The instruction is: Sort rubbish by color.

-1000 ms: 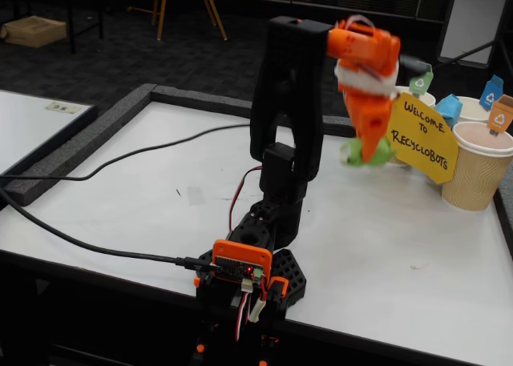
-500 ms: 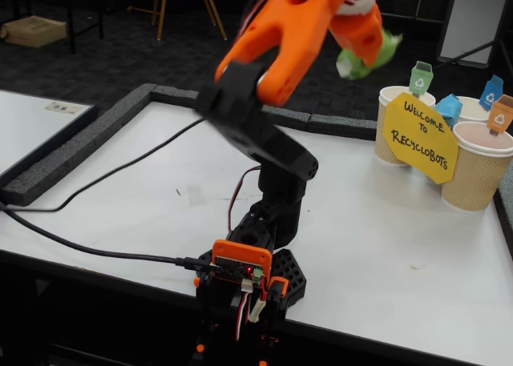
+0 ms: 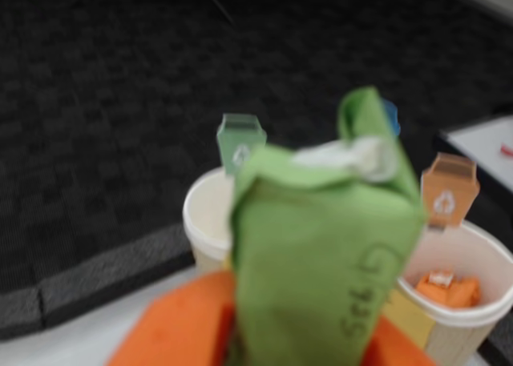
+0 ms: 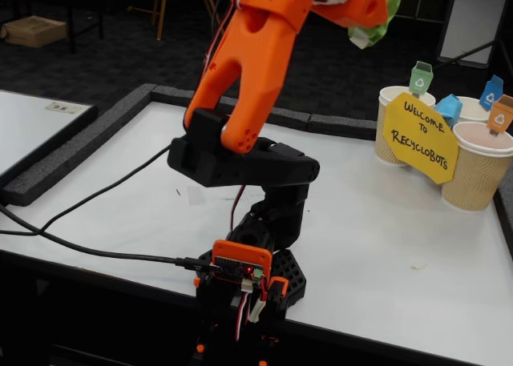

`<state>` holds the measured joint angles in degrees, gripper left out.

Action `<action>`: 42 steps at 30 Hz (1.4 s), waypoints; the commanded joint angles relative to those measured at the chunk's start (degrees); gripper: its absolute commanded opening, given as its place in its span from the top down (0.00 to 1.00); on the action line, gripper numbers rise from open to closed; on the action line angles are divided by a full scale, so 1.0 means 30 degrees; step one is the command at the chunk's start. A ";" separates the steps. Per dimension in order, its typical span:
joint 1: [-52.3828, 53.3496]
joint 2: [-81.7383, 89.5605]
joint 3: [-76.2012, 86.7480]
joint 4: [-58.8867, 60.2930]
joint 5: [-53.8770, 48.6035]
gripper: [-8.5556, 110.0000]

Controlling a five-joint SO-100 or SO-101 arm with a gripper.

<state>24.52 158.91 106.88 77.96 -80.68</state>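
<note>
My gripper is shut on the green rubbish lump, which fills the middle of the wrist view. In the fixed view the gripper holds the green lump high above the table, up and to the left of the cups. The orange lump lies inside the orange-tagged cup. The blue lump sits at the top of the blue-tagged cup. The green-tagged cup stands just behind the held lump and looks empty where its inside shows.
Three tan paper cups stand at the table's right back corner, with the green-tagged cup leftmost. A yellow sign leans in front of them. A grey foam border edges the white table. A black cable crosses the left side.
</note>
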 commanded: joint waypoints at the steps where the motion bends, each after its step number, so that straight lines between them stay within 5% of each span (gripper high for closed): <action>1: 0.0293 -0.1846 0.0088 -0.3398 -0.1348 0.93; 16: 0.0000 -1.4941 -0.1963 -1.6875 -0.2080 0.93; 42: -0.1084 -1.9600 -0.3457 -2.1094 -0.1875 0.87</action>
<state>22.50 98.09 106.00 16.88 -85.69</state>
